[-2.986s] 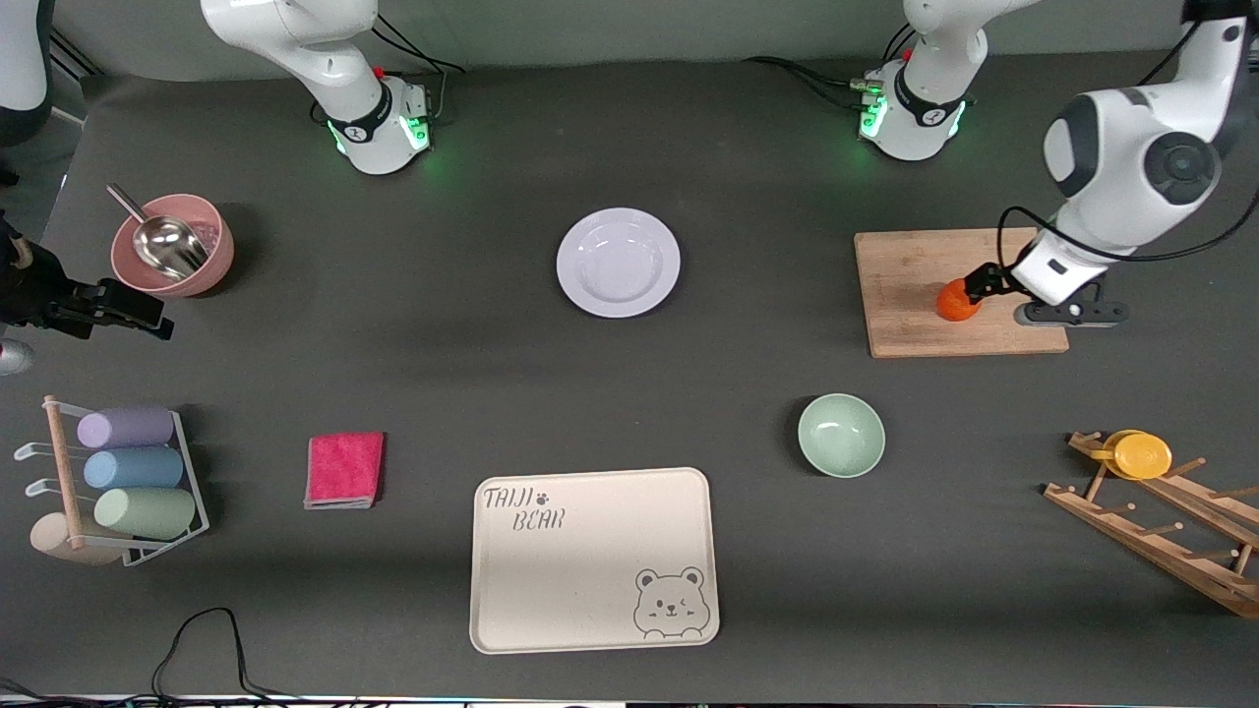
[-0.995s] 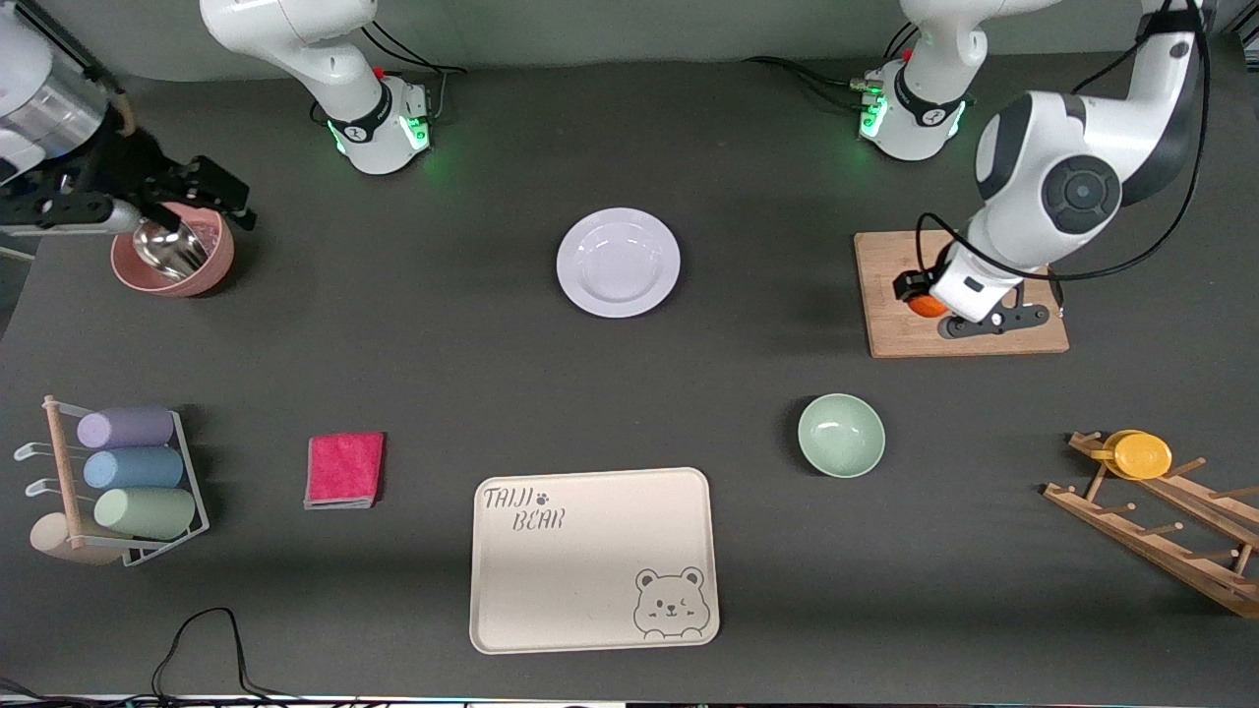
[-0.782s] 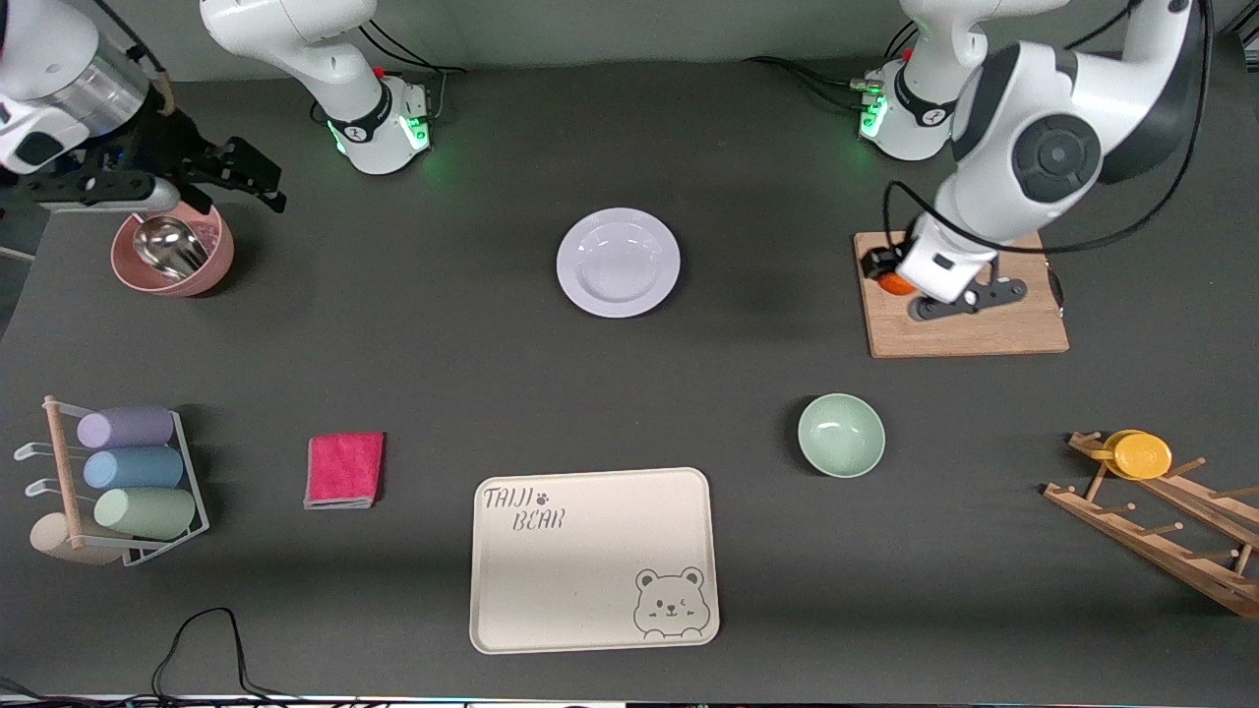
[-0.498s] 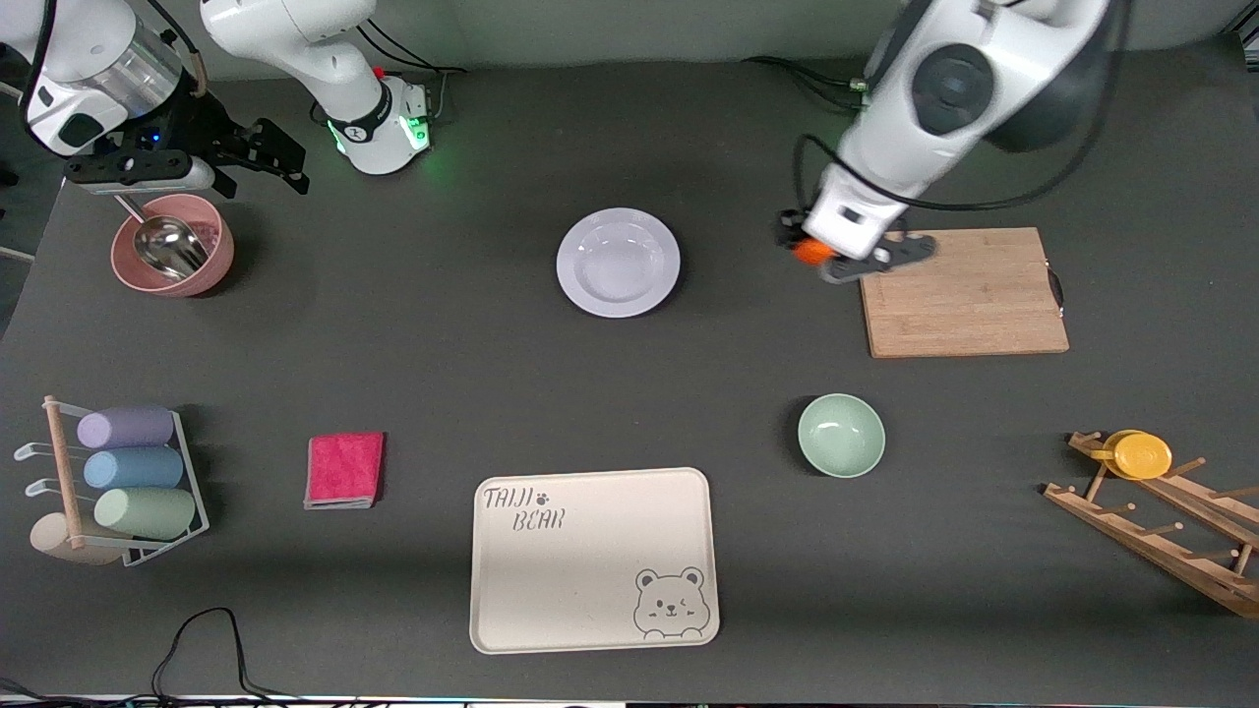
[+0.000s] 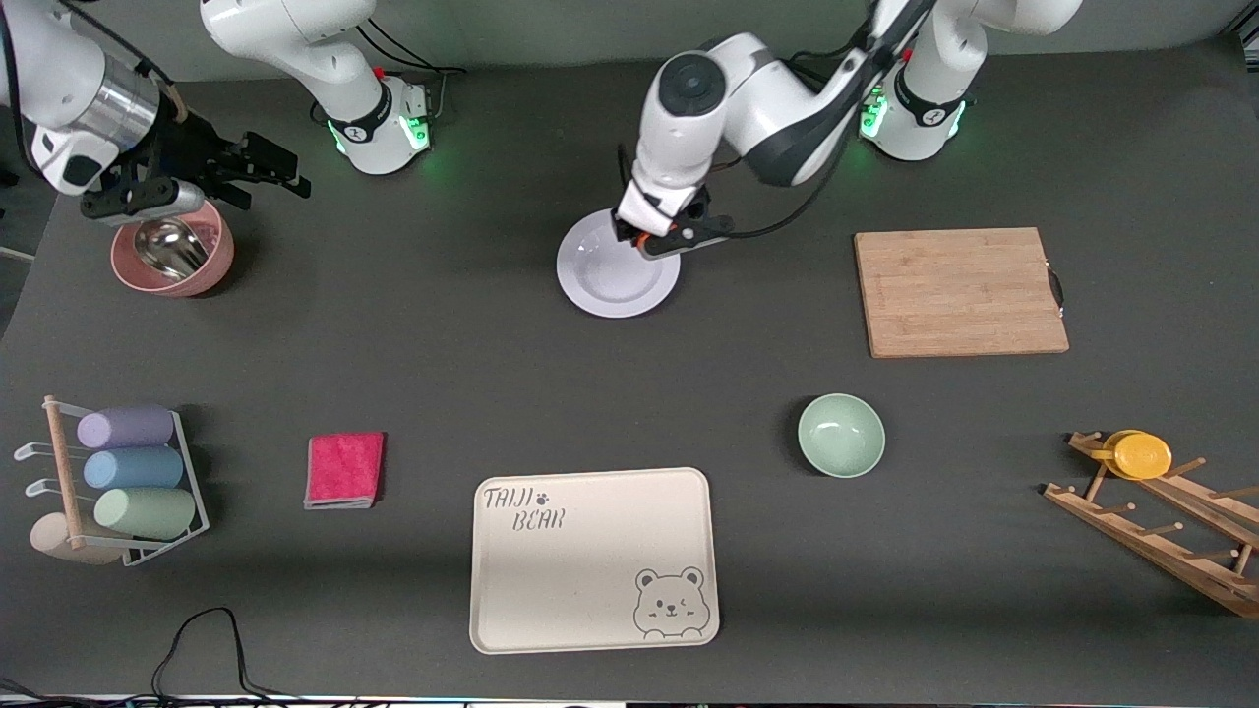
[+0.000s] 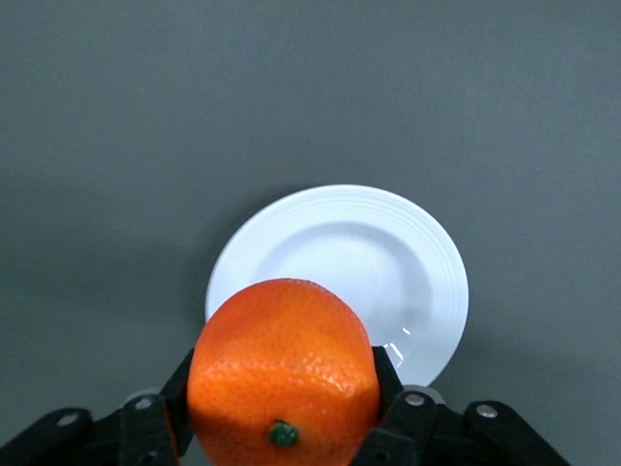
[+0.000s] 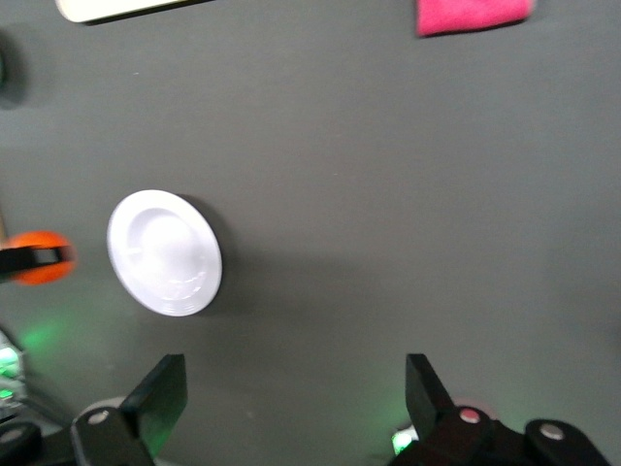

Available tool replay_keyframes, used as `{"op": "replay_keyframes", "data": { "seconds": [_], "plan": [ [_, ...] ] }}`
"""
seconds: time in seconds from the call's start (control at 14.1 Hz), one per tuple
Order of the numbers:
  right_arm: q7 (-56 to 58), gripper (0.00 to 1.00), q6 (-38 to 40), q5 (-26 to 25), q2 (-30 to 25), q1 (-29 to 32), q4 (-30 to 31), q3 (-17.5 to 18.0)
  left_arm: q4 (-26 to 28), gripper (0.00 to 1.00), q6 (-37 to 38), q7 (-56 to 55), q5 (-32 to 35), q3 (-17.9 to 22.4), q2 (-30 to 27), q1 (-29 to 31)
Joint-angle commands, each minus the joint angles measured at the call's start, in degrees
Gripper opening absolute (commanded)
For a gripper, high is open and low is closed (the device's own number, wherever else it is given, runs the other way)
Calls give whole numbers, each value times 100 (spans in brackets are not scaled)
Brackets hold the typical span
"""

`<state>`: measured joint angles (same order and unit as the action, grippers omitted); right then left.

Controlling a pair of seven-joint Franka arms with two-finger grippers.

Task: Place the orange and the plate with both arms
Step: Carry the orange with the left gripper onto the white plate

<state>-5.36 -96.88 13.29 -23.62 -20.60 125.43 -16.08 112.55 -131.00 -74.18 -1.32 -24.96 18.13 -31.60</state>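
Observation:
The pale lavender-white plate lies in the middle of the table, toward the robots' bases. My left gripper is shut on the orange and holds it over the plate's rim on the left arm's side. In the left wrist view the orange, green stem spot showing, sits between the black fingers above the plate. My right gripper is open and empty, up in the air beside the pink bowl. The right wrist view shows the plate and the held orange past its spread fingers.
A pink bowl with a metal scoop stands at the right arm's end. A wooden cutting board lies at the left arm's end. Nearer the camera are a mint-green bowl, a cream bear tray, a pink cloth, a cup rack and a wooden rack with a yellow cup.
My left gripper lifted the orange off the cutting board and carried it across to over the plate. My right gripper shifted a short way near the pink bowl.

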Motion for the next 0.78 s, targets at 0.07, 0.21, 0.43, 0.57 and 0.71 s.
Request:
{"op": "replay_keyframes", "data": {
  "seconds": [0.07,0.21,0.43,0.57,0.71],
  "plan": [
    [673,100,-830,1128,-2,-58,937,-106,-805,4,-608,-1035,1087,106,1428,-504],
    [1507,100,-1287,1849,269,-58,1359,-211,-805,8,-874,-1081,1274,106,1728,-557],
    [2921,100,-1711,2991,945,-58,1790,-474,-796,87,-893,-1081,1520,106,1852,-619],
    [4194,100,-1720,3992,1577,-58,2037,-685,-796,100,-761,-1072,1599,106,1783,-619],
    [5172,100,-1712,4732,2131,-58,2169,-730,-892,100,-19,-828,1530,88,1380,-418]
  ]
}}
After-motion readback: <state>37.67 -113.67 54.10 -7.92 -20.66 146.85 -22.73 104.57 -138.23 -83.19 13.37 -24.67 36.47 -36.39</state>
